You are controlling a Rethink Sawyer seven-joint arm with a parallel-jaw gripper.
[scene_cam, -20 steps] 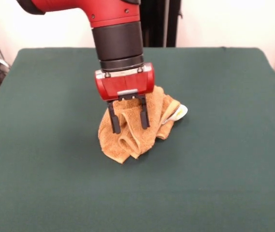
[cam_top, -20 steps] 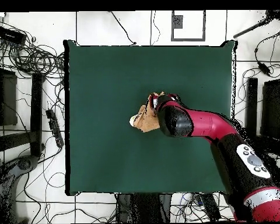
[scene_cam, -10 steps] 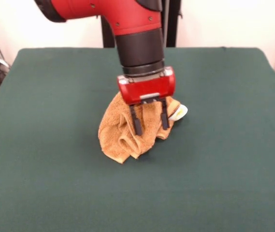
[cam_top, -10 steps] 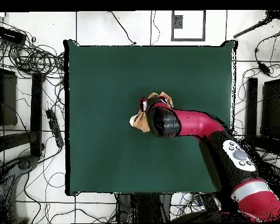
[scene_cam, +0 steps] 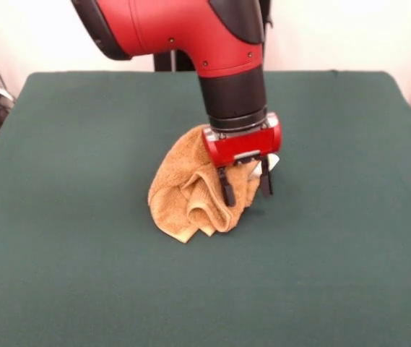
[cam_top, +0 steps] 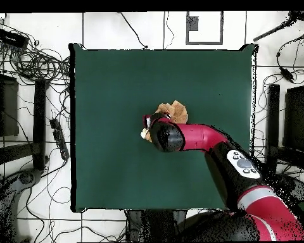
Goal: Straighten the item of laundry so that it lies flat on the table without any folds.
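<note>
Towel (scene_cam: 191, 195): bunched heap, table (scene_cam: 61, 275) centre. Gripper (scene_cam: 247, 189): jaws parted, apparently empty, straddling its right side, likely seeking an edge.

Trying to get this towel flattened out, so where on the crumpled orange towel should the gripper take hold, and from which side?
Probably the towel edge by the white tag, from straight above: there an edge lies exposed and low, unlike the bunched middle folds.

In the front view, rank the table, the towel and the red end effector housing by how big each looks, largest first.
1. Table, by far the largest.
2. Towel.
3. End effector housing, smallest; it hangs over the towel's right side, hiding part, fingers apart, so the towel's lead is understated.
</note>
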